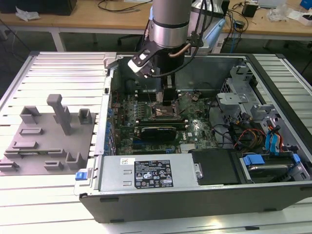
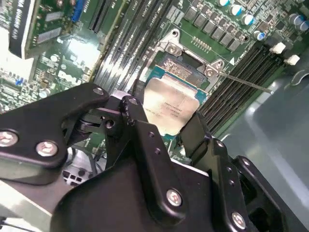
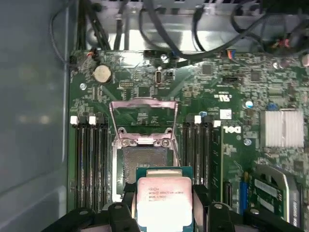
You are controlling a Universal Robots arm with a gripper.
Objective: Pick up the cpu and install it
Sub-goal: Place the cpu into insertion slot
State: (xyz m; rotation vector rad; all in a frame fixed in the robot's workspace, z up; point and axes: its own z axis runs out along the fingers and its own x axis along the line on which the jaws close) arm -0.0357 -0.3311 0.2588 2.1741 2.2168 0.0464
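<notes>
Black fingers (image 2: 136, 113) of the gripper (image 2: 166, 121) are sitting closest to the lens in the second wrist view. They are clamping the cpu (image 2: 170, 107) by two opposite edges, silvery top facing up. Chip is hanging over the near part of the socket (image 3: 140, 164) and is not yet lined up square with it, going by the first wrist view. Whether any edge is touching the frame I cannot tell. Load plate (image 3: 143, 112) is standing flipped open, and its thin lever (image 2: 246, 82) is lying swung out across the memory slots (image 2: 251, 63), so nothing is blocking the opening. From the exterior view, arm is reaching straight down into the computer case (image 1: 219, 204), over the middle of the motherboard (image 1: 195, 129).

Judgement on the step in hand: seating is wanting a flat chip and a straight vertical approach. Chip is looking slightly tilted in the second wrist view, though camera angle may be causing that. Centring over the recess should be happening in the air, since sliding across the contacts is risking bent pins. Green rim should be matching the socket walls on all four sides, with no force pressing down.
</notes>
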